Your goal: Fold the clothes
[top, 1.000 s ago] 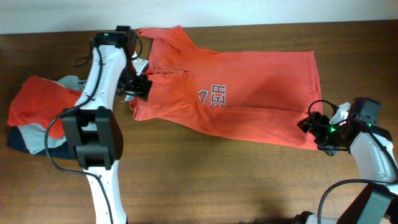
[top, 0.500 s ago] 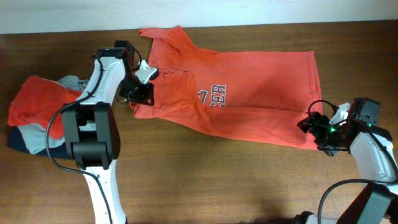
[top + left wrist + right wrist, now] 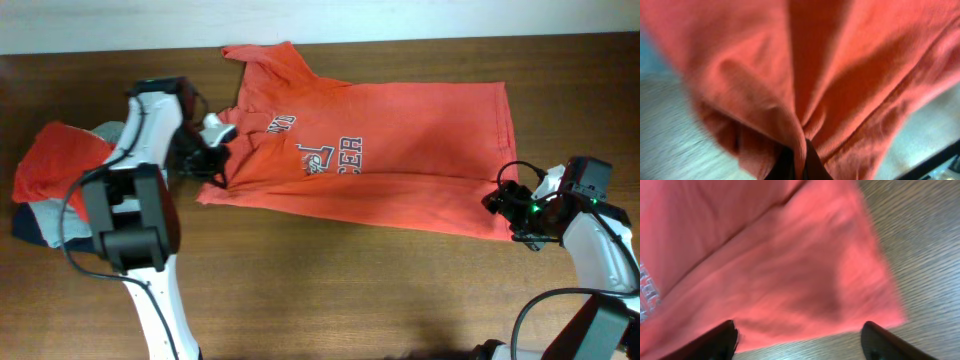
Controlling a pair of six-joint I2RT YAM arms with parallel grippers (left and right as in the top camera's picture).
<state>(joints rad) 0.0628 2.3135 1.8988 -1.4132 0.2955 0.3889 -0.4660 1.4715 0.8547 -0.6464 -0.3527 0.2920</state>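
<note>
The large orange-red T-shirt (image 3: 410,140) lies spread across the table, its white-and-dark lettering (image 3: 330,155) facing up. My left gripper (image 3: 213,165) is at the shirt's left edge. In the left wrist view it (image 3: 799,162) is shut on a pinched fold of the orange-red cloth (image 3: 850,75), which fills that view. My right gripper (image 3: 503,205) sits at the shirt's lower right corner. Seen from the right wrist, it (image 3: 800,342) is open, its fingers (image 3: 715,342) straddling the hem of the shirt (image 3: 765,255) without touching it.
A pile of smaller clothes lies at the table's left edge: an orange-red piece (image 3: 55,165) on top, grey-blue (image 3: 50,215) and navy (image 3: 30,228) under it. Bare wooden table (image 3: 350,290) runs along the front.
My left gripper has shut on the shirt's left part and pulled it leftward. The folded-over part opened out, and more of the lettering shows. The right gripper stayed in place.
</note>
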